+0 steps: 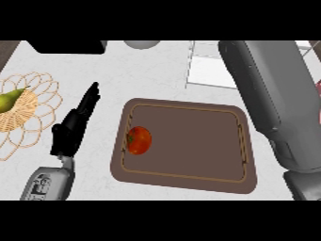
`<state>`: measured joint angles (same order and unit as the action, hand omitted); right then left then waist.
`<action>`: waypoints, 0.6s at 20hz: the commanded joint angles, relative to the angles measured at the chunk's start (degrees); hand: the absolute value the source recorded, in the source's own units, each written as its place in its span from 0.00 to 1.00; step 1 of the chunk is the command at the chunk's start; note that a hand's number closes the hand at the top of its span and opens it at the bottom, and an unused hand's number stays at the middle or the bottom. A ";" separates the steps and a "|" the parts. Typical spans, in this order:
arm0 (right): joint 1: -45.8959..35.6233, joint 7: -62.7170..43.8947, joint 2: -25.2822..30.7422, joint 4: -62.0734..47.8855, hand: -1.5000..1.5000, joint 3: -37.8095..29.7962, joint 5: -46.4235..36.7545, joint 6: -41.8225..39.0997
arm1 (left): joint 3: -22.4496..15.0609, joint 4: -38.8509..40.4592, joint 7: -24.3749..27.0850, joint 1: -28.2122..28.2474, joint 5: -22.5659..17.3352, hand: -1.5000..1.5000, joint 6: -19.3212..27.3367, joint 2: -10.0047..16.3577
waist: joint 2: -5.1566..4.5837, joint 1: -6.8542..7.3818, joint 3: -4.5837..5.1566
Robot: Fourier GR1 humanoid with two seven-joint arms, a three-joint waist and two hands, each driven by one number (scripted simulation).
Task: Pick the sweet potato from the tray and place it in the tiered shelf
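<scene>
White speckled counter [156, 80], with dark wood at the far corners. One pear [5, 100] is noted on a woven mat [17, 117]. Left hand [69, 134]: fingers straight, nothing held, just left of the one brown tray [190, 141]. One tomato [139, 140] (red-orange, green calyx facing left) lies at the tray's left end, long axis running near-to-far. Right forearm [274, 103] is seen alone; its hand is out of view.
</scene>
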<state>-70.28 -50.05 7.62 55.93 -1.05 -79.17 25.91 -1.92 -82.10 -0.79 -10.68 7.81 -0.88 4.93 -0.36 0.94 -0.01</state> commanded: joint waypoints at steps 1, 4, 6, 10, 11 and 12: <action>0.99 4.67 0.29 -1.59 1.00 -4.11 5.03 11.49 | 0.04 0.81 1.13 0.37 -0.41 0.50 -0.27 -0.47 | -0.21 0.42 -0.01; -0.51 9.54 2.52 -4.81 1.00 -6.71 9.57 10.99 | -1.68 -1.06 -2.15 -0.31 1.18 0.50 1.18 -1.95 | 0.04 0.12 0.00; 0.92 13.64 3.49 -9.10 1.00 -7.81 11.06 15.24 | -0.29 -0.68 -1.77 -1.35 0.26 0.50 -0.08 -0.50 | -0.10 0.33 0.00; 0.06 15.99 2.94 -11.24 1.00 -8.15 12.58 16.54 | -0.03 -1.01 -3.55 -1.86 0.82 0.50 0.73 -0.74 | 0.12 -0.03 0.01; -1.30 16.93 3.80 -13.40 1.00 -9.06 13.18 17.38 | -0.60 -3.53 -4.10 0.22 0.23 0.50 -0.78 -0.06 | 0.10 0.29 0.01; 0.97 18.97 3.45 -12.74 1.00 -8.90 14.34 18.62 | 0.04 1.00 -2.38 -2.43 0.41 0.50 0.58 -1.51 | 0.05 -0.15 0.02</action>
<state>-70.35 -35.25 10.81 45.78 -8.99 -67.31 40.91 -2.15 -82.78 -2.81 -11.57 8.20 -0.74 4.20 -0.30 1.02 0.00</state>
